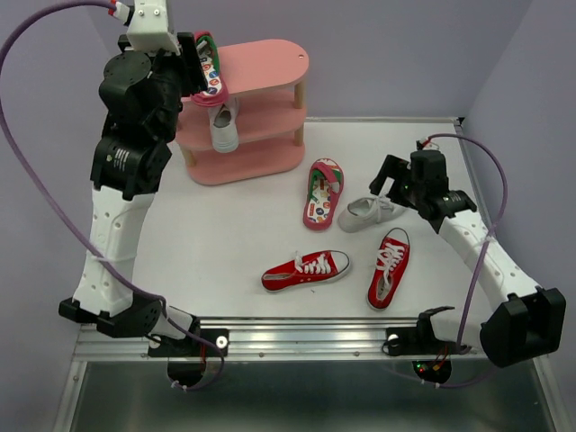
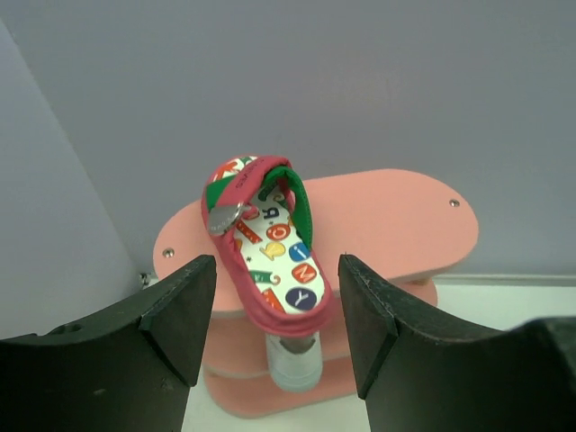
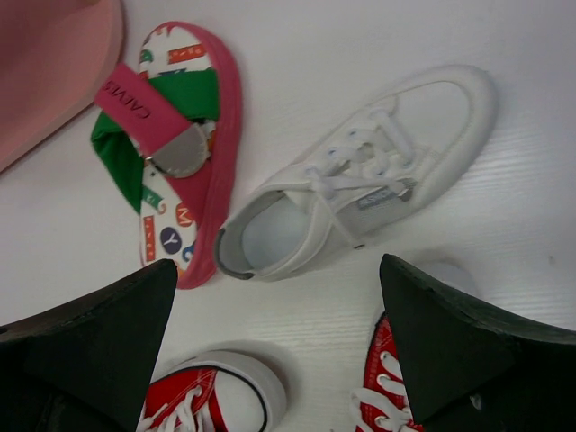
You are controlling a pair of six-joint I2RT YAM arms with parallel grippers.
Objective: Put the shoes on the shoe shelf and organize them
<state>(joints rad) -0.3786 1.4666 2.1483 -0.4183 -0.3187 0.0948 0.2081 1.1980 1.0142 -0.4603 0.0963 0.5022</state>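
Note:
The pink shoe shelf (image 1: 270, 63) stands at the back left. A red flip-flop (image 2: 270, 247) lies on its top board (image 2: 396, 216), heel over the near edge. My left gripper (image 2: 277, 333) is open just short of that heel, touching nothing. One white sneaker (image 1: 225, 128) stands on the middle tier and shows in the left wrist view (image 2: 292, 360). On the table lie the other flip-flop (image 1: 322, 192), a white sneaker (image 1: 371, 212) and two red sneakers (image 1: 306, 270) (image 1: 389, 267). My right gripper (image 3: 279, 351) is open and empty above the table, near the white sneaker (image 3: 360, 175).
In the right wrist view the flip-flop (image 3: 175, 144) lies left of the white sneaker, with the red sneakers (image 3: 216, 396) (image 3: 387, 396) below and the shelf's bottom board (image 3: 54, 63) at the top left. Purple walls close in behind and on both sides.

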